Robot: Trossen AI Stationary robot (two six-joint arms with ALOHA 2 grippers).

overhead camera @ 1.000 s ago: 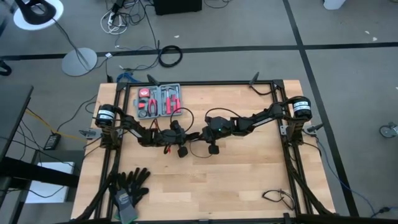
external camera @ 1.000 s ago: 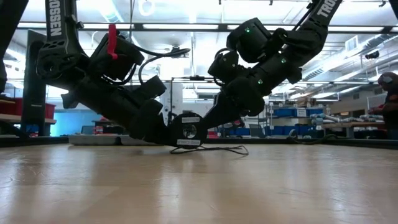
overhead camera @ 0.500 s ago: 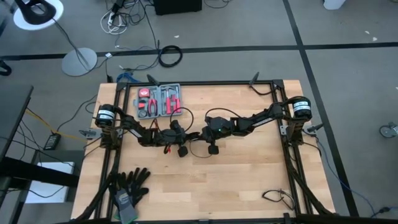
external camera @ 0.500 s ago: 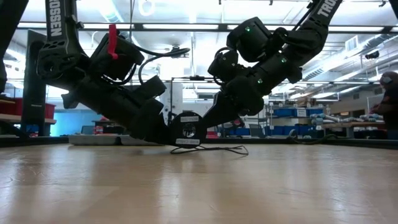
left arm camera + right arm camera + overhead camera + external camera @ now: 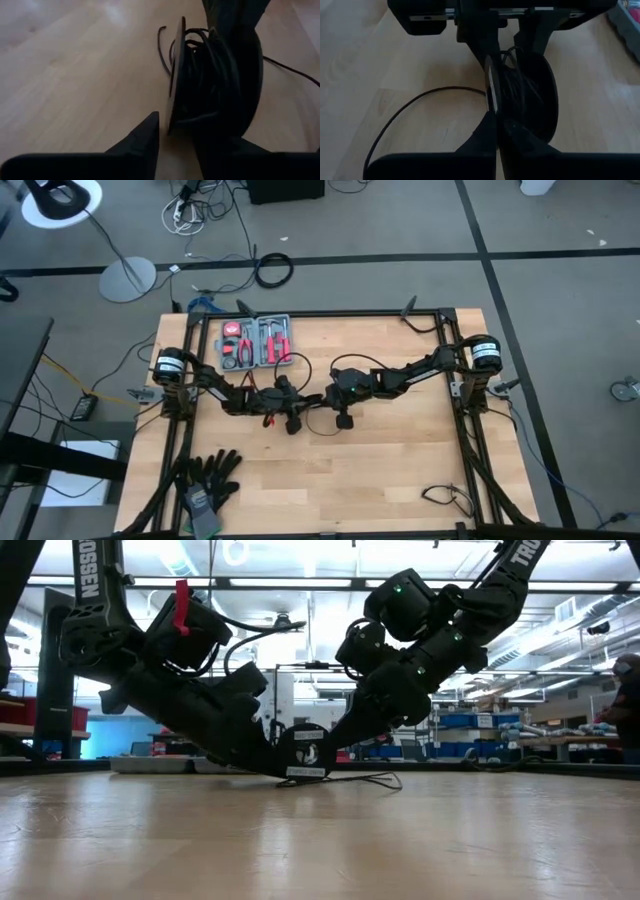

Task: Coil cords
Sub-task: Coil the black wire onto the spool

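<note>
The cord is a thin black wire wound on a round black reel (image 5: pixel 305 752) that stands on edge at the table's middle (image 5: pixel 310 406). A loose length of the cord (image 5: pixel 415 102) trails on the wood (image 5: pixel 362 780). My left gripper (image 5: pixel 182 131) comes in from the table's left (image 5: pixel 299 409) and is open. Its fingers stand on either side of the reel's thin disc (image 5: pixel 176 75) and coil, and I cannot tell whether they touch. My right gripper (image 5: pixel 496 122) reaches in from the table's right (image 5: pixel 322 400) and is shut on the thin disc. My right gripper pinches the rim of the reel's thin disc (image 5: pixel 489 102) between its two fingers, on the side toward the right arm. The fingers slant down from the table's right. The reel stays upright with its lower rim (image 5: pixel 306 776) on the table.
A grey tool case (image 5: pixel 257 342) lies at the far left of the table. Black gloves (image 5: pixel 208 480) lie at the near left corner and a pair of glasses at the near right. A black frame (image 5: pixel 452 380) edges the tabletop. Bare wood spreads across the near half.
</note>
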